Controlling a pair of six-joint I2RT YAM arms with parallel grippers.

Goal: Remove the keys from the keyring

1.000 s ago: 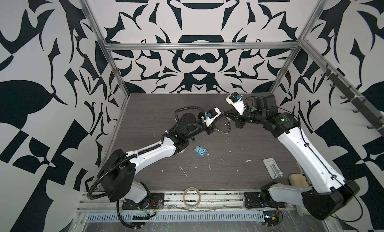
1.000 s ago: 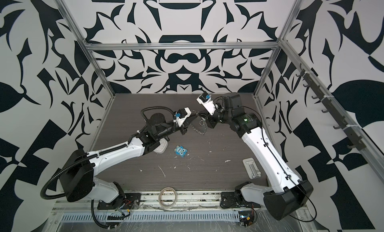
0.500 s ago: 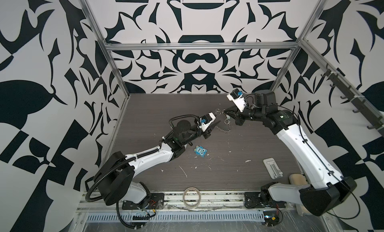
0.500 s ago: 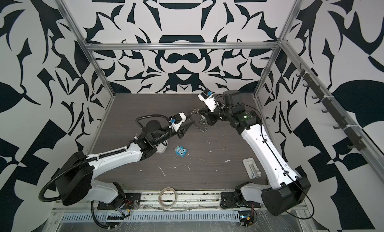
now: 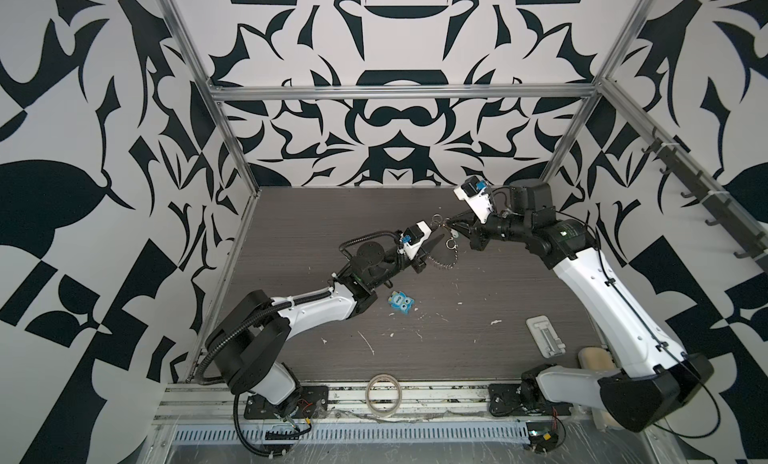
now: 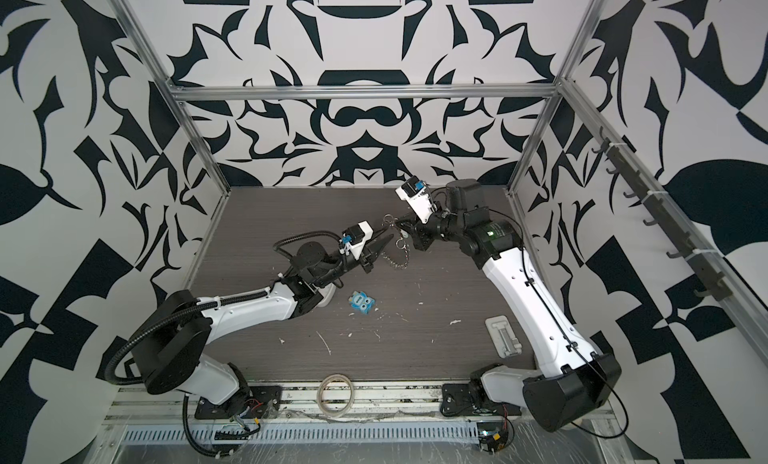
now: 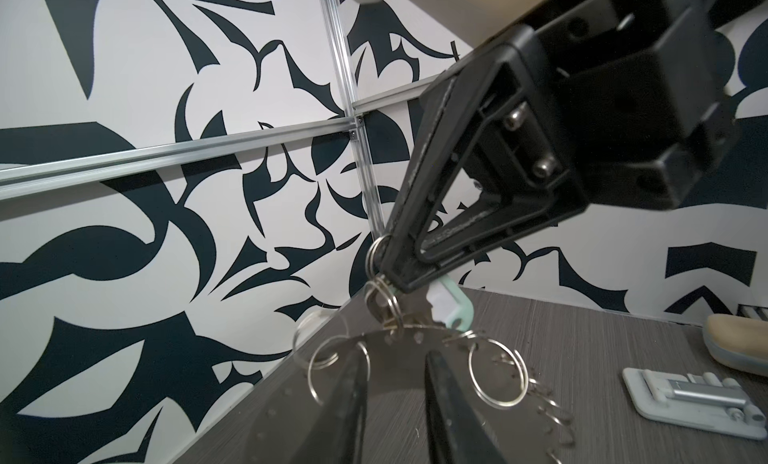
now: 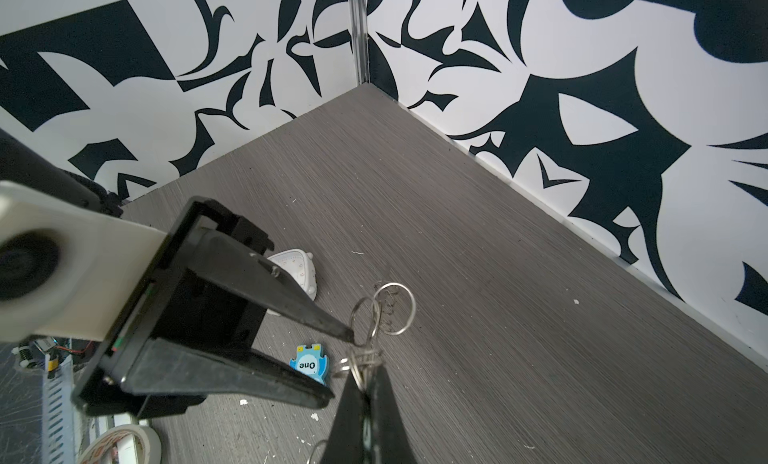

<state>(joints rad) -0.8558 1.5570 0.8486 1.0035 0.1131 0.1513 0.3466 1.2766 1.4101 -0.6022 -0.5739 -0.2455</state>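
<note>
Jaws at keyring [image 7: 395, 360], owl toy [image 5: 401, 302] nearby

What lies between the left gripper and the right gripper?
The keyring, hanging from the shut right gripper, just beyond the open left gripper; the left wrist view shows it.

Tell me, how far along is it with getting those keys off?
Nothing done yet: the keys hang from the keyring. In hand: the right gripper pinches the keyring's small rings, holding it up; the left gripper is open beside them. Left: working the keys free.
</note>
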